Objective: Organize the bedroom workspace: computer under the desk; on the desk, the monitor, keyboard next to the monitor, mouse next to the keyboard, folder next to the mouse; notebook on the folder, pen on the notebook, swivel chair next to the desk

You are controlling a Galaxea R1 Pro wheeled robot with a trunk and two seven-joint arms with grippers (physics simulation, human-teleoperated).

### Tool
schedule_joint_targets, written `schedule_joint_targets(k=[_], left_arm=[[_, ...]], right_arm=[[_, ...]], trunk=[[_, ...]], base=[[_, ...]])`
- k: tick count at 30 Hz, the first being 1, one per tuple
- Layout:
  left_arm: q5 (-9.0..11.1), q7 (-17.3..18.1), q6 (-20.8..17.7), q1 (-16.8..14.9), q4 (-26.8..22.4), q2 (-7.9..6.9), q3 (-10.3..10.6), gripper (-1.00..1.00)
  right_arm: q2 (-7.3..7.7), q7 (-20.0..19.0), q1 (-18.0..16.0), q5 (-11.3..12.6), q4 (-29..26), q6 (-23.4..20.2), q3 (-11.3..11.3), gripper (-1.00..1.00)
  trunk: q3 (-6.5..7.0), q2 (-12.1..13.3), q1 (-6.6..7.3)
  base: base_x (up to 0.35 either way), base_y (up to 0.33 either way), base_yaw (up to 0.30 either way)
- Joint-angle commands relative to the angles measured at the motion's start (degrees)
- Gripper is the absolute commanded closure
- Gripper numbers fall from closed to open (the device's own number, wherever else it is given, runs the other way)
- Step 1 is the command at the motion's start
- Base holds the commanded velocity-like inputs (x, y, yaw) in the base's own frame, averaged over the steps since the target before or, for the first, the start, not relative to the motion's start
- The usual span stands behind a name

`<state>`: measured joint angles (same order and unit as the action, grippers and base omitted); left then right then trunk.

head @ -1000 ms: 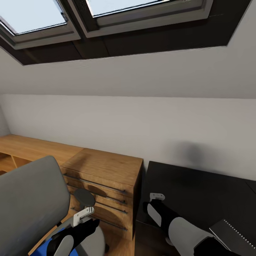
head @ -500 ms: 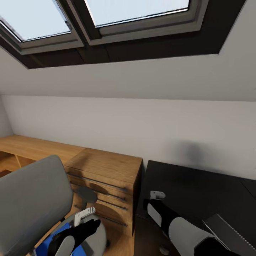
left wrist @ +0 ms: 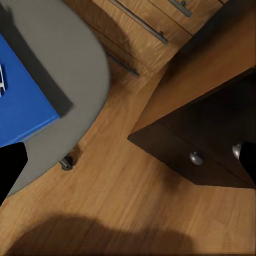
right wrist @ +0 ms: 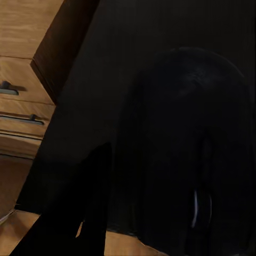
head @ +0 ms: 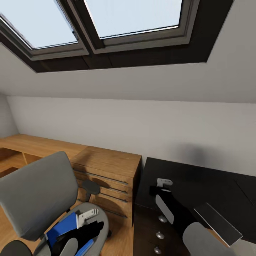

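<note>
The swivel chair (head: pixel 35 195) with its grey back stands at the lower left, and the blue folder (head: pixel 63 227) lies on its seat (left wrist: pixel 69 58). My left gripper (head: pixel 95 225) hovers open just above the seat's front edge, beside the folder (left wrist: pixel 21 104); in the left wrist view its fingers (left wrist: pixel 10 165) are spread far apart. Over the black desk (head: pixel 199 185), my right gripper (head: pixel 161 185) is shut on the dark rounded mouse (right wrist: pixel 186 144), with one finger (right wrist: pixel 90 202) against its side. The grey notebook (head: pixel 218 223) lies near the desk's front edge.
A wooden drawer unit (head: pixel 106 170) stands between the chair and the desk, joined to low wooden shelving (head: pixel 21 145) along the white wall. The desk's black drawers (head: pixel 156 227) with round knobs face the wood floor (left wrist: pixel 117 192). Skylights (head: pixel 106 21) sit in the sloped ceiling above.
The camera has shifted, so more of the chair seat, the folder and the desk drawers show. My right gripper has moved a little farther over the desk.
</note>
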<state>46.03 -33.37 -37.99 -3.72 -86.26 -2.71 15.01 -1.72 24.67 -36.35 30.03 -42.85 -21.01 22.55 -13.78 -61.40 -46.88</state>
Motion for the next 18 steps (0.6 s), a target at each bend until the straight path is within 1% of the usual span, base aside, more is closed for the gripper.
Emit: schedule_joint_targets(k=[1, 3, 5, 6, 8, 9, 12, 14, 18], left_arm=[[0.5, -0.6, 0.0, -0.1, -0.1, -0.07, 0.2, -1.00], [0.2, -0.7, 0.1, -0.1, -0.1, -0.06, 0.3, -1.00], [-0.3, -0.7, 0.1, -0.1, -0.1, 0.00, 0.4, -1.00], [-2.5, -1.0, 0.1, -0.1, -0.1, 0.06, 1.8, -1.00], [-4.7, -2.2, 0.2, -0.1, -0.1, 0.09, 3.9, -1.00], [-5.4, -2.9, 0.2, -0.1, -0.1, 0.11, 4.7, -1.00], [-6.4, -4.3, 0.2, -0.1, -0.1, 0.15, 5.9, -1.00], [-6.5, -4.5, 0.2, -0.1, -0.1, 0.16, 6.1, -1.00], [-6.6, -4.8, 0.3, -0.1, 0.1, 0.08, 6.3, -1.00]], right_arm=[[0.98, 1.3, 1.7, 0.6, -4.0, -1.0, 0.2, 1.00], [2.31, 2.5, 4.4, 0.7, -9.8, -2.3, 0.2, 1.00], [2.83, 2.9, 5.4, 1.2, -12.1, -2.8, 0.2, 1.00], [3.21, 3.2, 6.2, 2.8, -14.2, -3.1, 0.2, 1.00], [3.28, 3.4, 6.4, 4.3, -15.3, -3.1, 0.1, 1.00], [3.32, 3.5, 6.4, 5.1, -15.8, -3.1, 0.1, 1.00], [3.37, 4.3, 6.5, 6.6, -16.6, -3.2, -0.3, 1.00], [3.40, 4.6, 6.5, 6.9, -16.8, -3.2, -0.5, 1.00], [3.47, 4.8, 6.5, 7.0, -16.8, -3.0, -0.7, 1.00]], trunk=[[0.11, 0.4, 0.22], [0.46, 1.2, 0.66], [0.82, 2.0, 1.10], [1.00, 2.4, 1.32], [1.36, 3.2, 1.76], [1.54, 3.6, 1.98], [2.08, 4.8, 2.64], [2.44, 5.6, 3.08], [2.44, 5.6, 3.08]], base=[[-0.013, 0.000, 0.000], [-0.009, 0.000, 0.000], [-0.005, 0.000, 0.000], [0.000, 0.000, 0.000], [0.000, 0.000, 0.000], [0.000, 0.000, 0.000], [0.000, 0.000, 0.000], [0.000, 0.000, 0.000], [0.000, 0.000, 0.000]])
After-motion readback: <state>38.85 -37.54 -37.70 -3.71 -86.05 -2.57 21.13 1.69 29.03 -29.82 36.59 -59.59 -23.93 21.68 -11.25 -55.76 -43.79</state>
